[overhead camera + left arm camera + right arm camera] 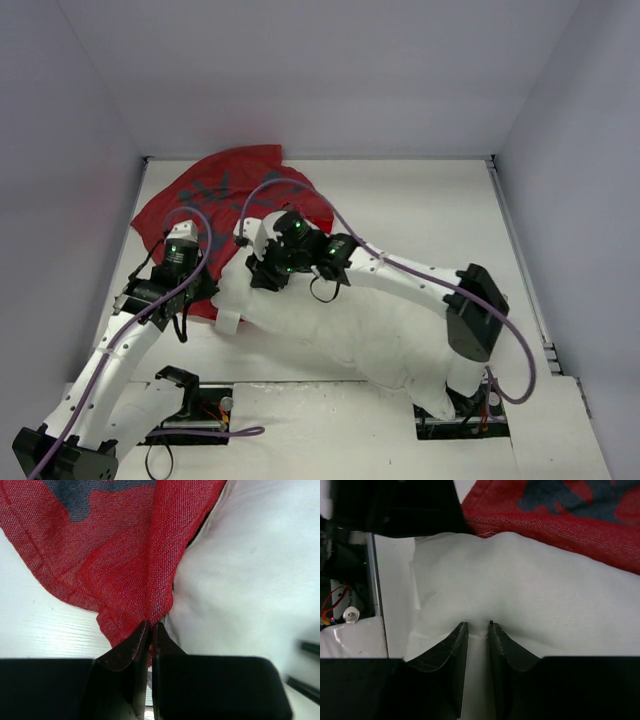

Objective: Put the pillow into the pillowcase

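Note:
The red pillowcase (228,188) lies crumpled at the far left of the table. The white pillow (350,335) stretches from its near edge toward the right arm's base. My left gripper (203,280) is shut on the pillowcase's near edge; in the left wrist view the jaws (151,626) pinch a fold of red fabric (125,565), with the pillow (245,580) touching it on the right. My right gripper (260,276) is shut on the pillow's end; in the right wrist view the jaws (477,626) pinch white fabric (520,585) just short of the pillowcase (560,515).
White walls enclose the table on three sides. The arm bases (190,400) sit at the near edge, and the pillow's near end rests against the right base (460,405). The left arm's dark body (395,505) is close above the pillow's end in the right wrist view.

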